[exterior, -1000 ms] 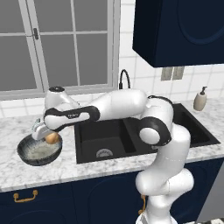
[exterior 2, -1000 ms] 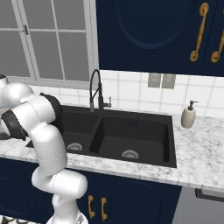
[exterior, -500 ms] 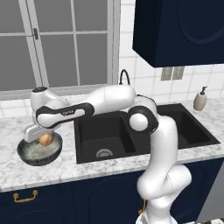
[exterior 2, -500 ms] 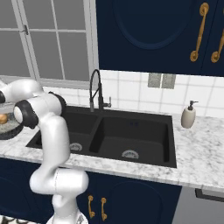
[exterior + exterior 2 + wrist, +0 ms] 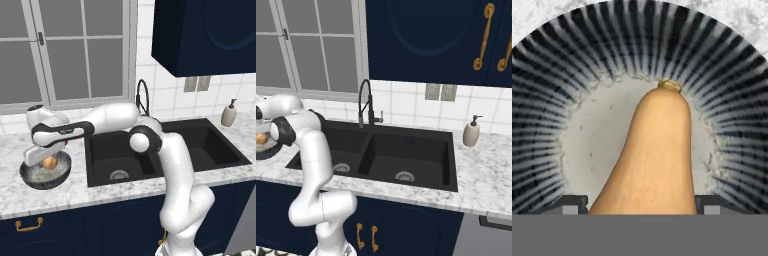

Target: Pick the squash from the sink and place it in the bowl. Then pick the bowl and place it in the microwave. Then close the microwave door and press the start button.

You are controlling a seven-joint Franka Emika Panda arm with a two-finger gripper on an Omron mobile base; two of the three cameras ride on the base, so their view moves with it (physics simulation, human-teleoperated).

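In the left base view, the bowl (image 5: 45,171) sits on the counter (image 5: 30,195) at the lower left of the frame, just left of the sink (image 5: 165,150), which fills the middle. The gripper still holds the squash (image 5: 49,162), lowering it into the bowl. The faucet (image 5: 143,97) stands behind the sink at centre, and a soap dispenser (image 5: 229,113) stands at the right edge, behind the sink's right corner. A window (image 5: 70,50) takes the upper left, a wall cabinet (image 5: 205,35) the upper right. In the hand view, the squash (image 5: 654,160) is at centre inside the bowl (image 5: 552,100), between the two fingertips (image 5: 571,204) at the bottom.
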